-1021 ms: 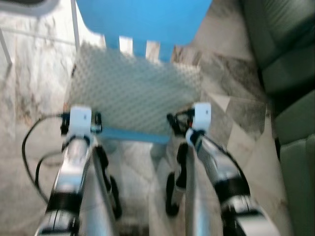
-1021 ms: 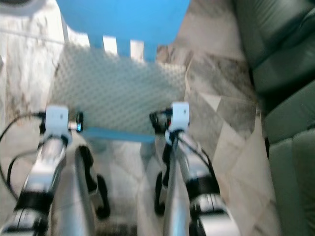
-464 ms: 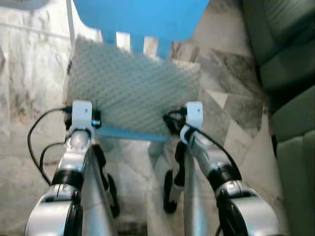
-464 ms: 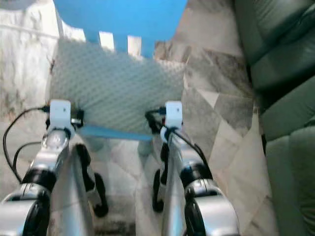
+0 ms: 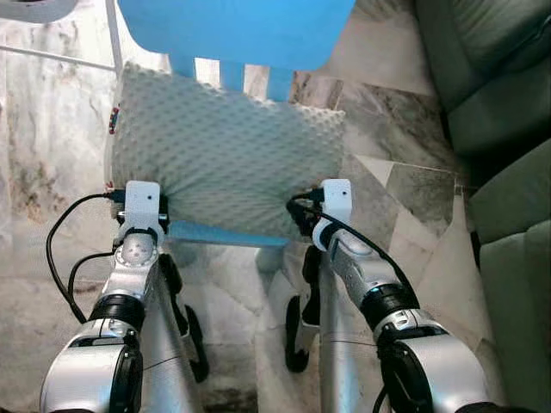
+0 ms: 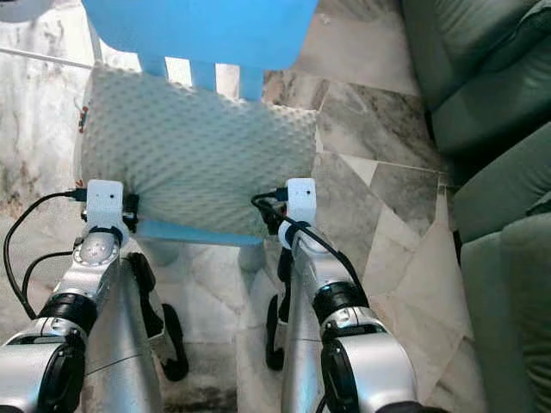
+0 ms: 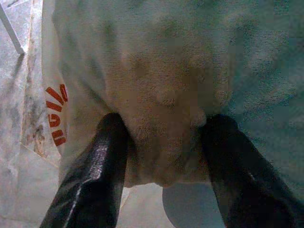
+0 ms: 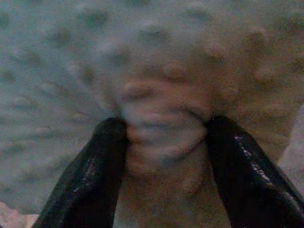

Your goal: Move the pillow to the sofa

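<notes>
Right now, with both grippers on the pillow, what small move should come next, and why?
Probably lift it straight up. The left gripper and right gripper each pinch a fold of the pillow, which lies on the blue chair; the sofa is to the robot's right.

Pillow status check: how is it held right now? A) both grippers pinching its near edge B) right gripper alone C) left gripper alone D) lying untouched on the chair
A: the left gripper and the right gripper each have pillow fabric bunched between their black fingers, while it sits on the blue chair.
</notes>
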